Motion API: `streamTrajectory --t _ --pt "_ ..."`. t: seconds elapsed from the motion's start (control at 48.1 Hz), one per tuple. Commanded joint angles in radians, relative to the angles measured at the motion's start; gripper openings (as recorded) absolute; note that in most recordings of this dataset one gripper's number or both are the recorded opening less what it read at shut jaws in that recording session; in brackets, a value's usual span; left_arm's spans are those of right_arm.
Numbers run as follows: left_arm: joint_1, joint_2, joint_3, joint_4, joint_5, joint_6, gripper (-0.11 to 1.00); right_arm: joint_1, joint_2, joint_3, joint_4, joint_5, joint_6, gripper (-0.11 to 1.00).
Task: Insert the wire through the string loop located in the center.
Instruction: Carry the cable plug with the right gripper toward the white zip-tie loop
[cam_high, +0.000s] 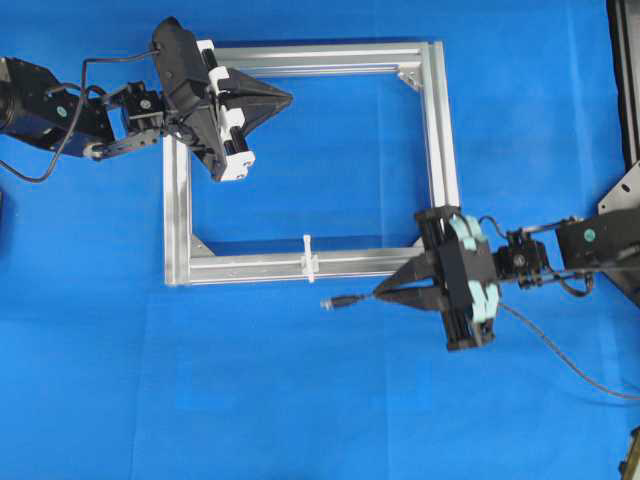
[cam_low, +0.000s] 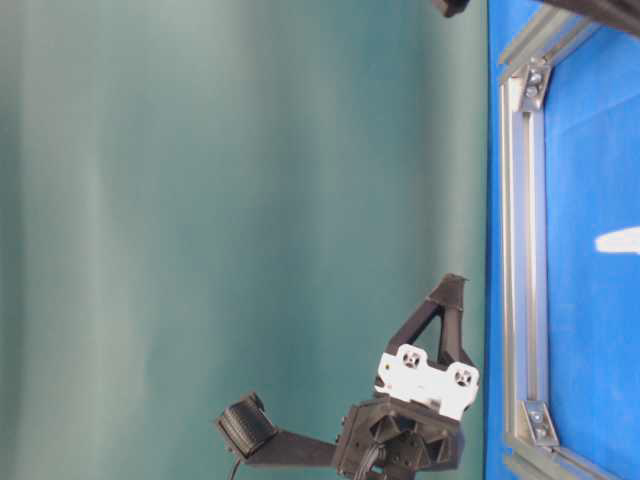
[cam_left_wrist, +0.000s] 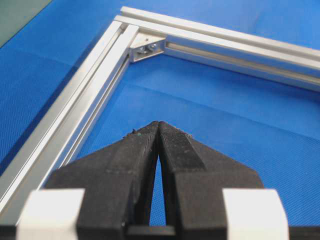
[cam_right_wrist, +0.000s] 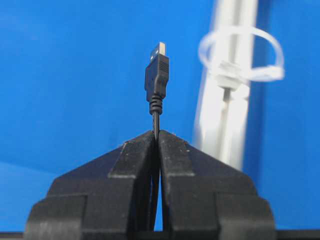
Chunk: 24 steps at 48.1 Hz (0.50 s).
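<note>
Both your grippers are clenched: right gripper (cam_high: 378, 291) grasps the wire (cam_right_wrist: 156, 82) beside the loop (cam_high: 309, 257); left gripper (cam_high: 287, 98) holds nothing.

One rectangular silver aluminium frame (cam_high: 436, 130) of slotted bars lay flat on the bench (cam_high: 320, 400), which was covered in blue textured cloth. Small metal corner brackets (cam_left_wrist: 147, 44) sat inside its corners. A plain teal-green backdrop (cam_low: 220, 200) stood behind the bench.
</note>
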Motion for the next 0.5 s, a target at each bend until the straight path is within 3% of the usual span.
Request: streamTrajectory --t 0.0,0.478 --pt "0.000 -0.035 -0.006 0.005 -0.005 0.000 0.00 -0.031 -0.021 -0.003 0.005 -0.012 0.000 -0.02" --pt "0.000 -0.035 -0.006 0.005 -0.005 0.000 0.00 -0.103 -0.021 0.002 0.003 -0.026 0.000 -0.02"
